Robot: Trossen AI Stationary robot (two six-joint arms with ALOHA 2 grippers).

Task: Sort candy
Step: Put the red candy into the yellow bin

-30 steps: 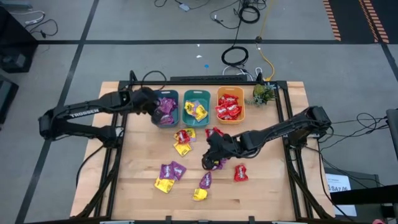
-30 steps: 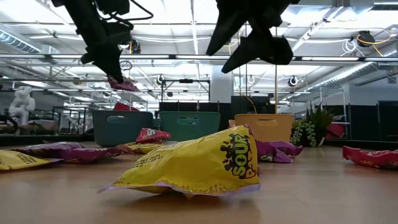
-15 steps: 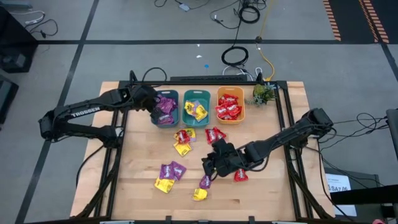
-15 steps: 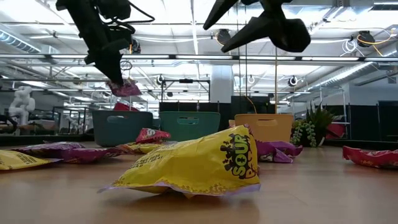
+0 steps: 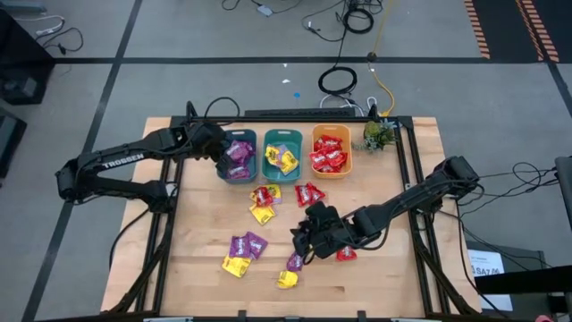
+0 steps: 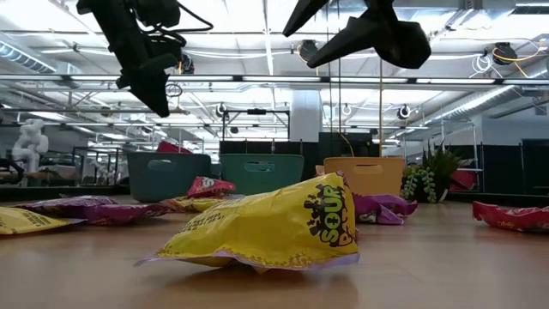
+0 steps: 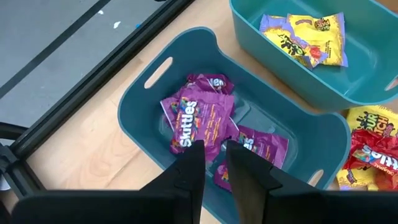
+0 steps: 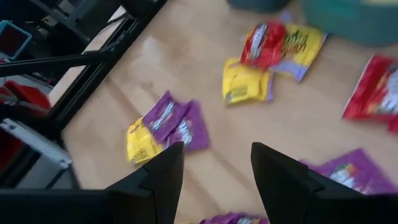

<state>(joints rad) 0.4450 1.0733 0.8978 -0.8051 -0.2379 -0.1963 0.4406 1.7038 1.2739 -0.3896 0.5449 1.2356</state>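
From my overhead feed, three bins sit in a row at the table's (image 5: 192,268) twelve o'clock edge: the left bin (image 5: 239,155), the middle bin (image 5: 283,154) at its three o'clock, then the right bin (image 5: 332,150), with a plant (image 5: 377,135) further toward three o'clock. Candy packets (image 7: 198,118) lie in each bin. More packets (image 5: 264,200) lie loose on the table at six o'clock of the bins. My left gripper (image 5: 217,149) hangs over the left bin; my right gripper (image 5: 308,240) is above the loose packets near table centre.
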